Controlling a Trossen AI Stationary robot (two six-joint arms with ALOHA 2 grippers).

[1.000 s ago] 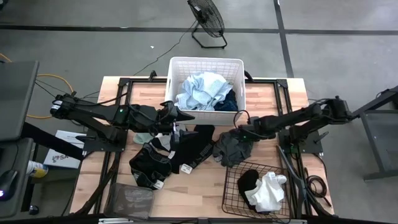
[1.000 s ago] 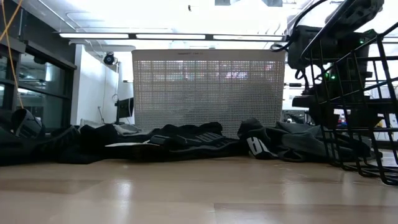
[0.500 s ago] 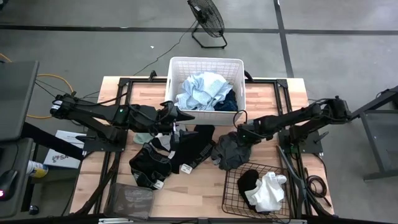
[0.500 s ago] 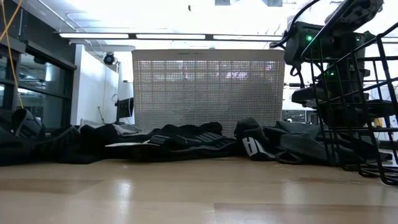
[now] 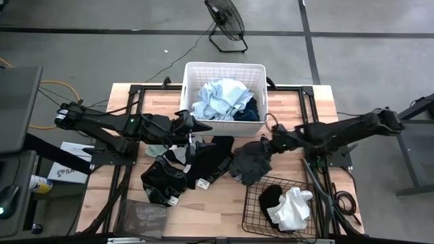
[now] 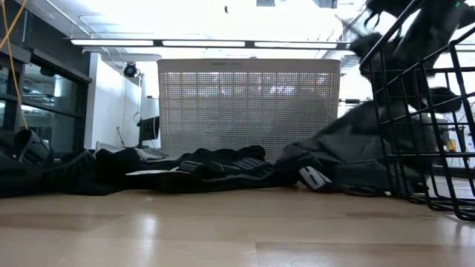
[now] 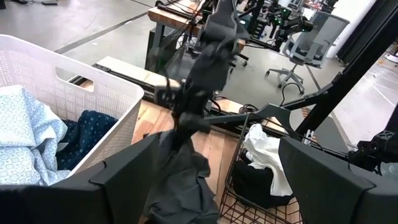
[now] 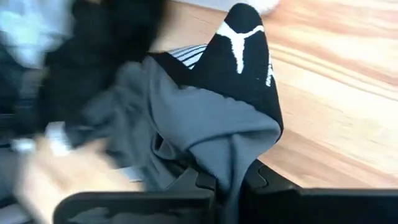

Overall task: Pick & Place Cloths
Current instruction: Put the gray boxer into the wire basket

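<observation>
right gripper (image 5: 272, 141) pinched shut on the dark grey garment (image 5: 249, 163), lifting one edge just in front of the white laundry basket (image 5: 254, 71) | looks soft, light, floppy, so grab a bunched fold | left gripper (image 5: 201, 127) beside the basket's left front corner, fingers spread, empty

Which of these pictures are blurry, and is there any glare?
Right wrist view: one side is smeared by motion blur, though the grey cloth in the right gripper is fairly sharp. Low view: the ceiling lights blow out white, and the lifted cloth beside the wire basket is streaked. High view: evenly lit and sharp.
</observation>
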